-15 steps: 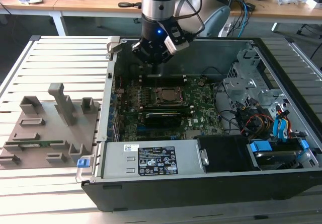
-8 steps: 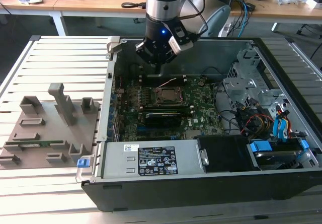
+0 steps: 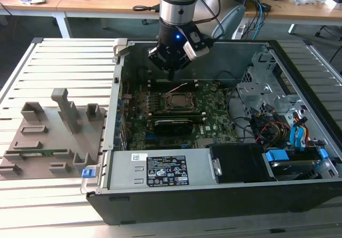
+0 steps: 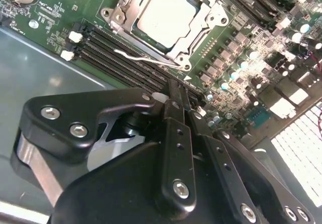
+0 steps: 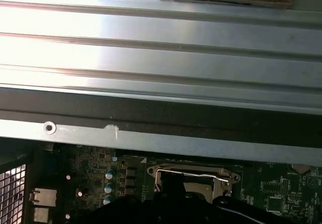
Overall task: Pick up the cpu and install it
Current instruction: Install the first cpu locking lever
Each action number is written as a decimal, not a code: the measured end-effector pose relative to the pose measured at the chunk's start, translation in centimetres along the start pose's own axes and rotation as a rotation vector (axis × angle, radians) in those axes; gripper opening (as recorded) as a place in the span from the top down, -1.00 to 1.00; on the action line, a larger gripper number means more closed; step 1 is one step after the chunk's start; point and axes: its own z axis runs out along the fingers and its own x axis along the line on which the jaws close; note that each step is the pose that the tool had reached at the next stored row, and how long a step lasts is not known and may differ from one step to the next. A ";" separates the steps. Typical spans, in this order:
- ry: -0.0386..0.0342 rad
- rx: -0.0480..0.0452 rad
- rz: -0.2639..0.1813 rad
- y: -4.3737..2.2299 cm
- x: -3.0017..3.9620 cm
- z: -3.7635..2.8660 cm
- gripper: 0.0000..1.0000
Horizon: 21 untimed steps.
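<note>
Seated flat in the dark square socket with its metal frame [image 4: 204, 32], not in the gripper: the small square cpu with a silvery-beige metal top and paler rim [image 4: 168, 15], visible in the exterior view [image 3: 176, 102] near the middle of the green motherboard [image 3: 216, 123]. Hanging just at twelve o'clock of that chip in the exterior view, the black two-fingered gripper [image 3: 170, 68]; in the second wrist view [image 4: 176, 90] fingers pressed together, pinching nothing, close to the socket but apart from it. Thin wire lever [image 4: 136, 58] sticking up at a slant from the socket; not latched. Probably light, stiff and smooth to handle, so prone to slipping and to tilting; likely fragile on the underside, hence best taken by two opposite edges of the rim, kept level, never pressed on one corner. Open black computer case [image 3: 214, 198] holding the motherboard, a labelled grey box at six o'clock, drive cages and coloured cables at three o'clock. At nine o'clock of the case, on the slatted metal table [image 3: 59, 56], a grey plastic fixture plate with upright blocks [image 3: 48, 141], no chip seen in its recesses.
</note>
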 end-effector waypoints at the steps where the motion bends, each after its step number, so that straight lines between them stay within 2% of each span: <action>1: 0.0000 0.0000 0.000 0.00 0.00 0.17 0.79; 4: 0.0004 0.0001 0.000 -0.03 -0.11 1.36 0.79; 9: 0.0016 0.0000 -0.001 0.01 -0.48 2.95 0.79; 21: 0.0019 0.0005 -0.009 0.00 -1.45 3.99 0.79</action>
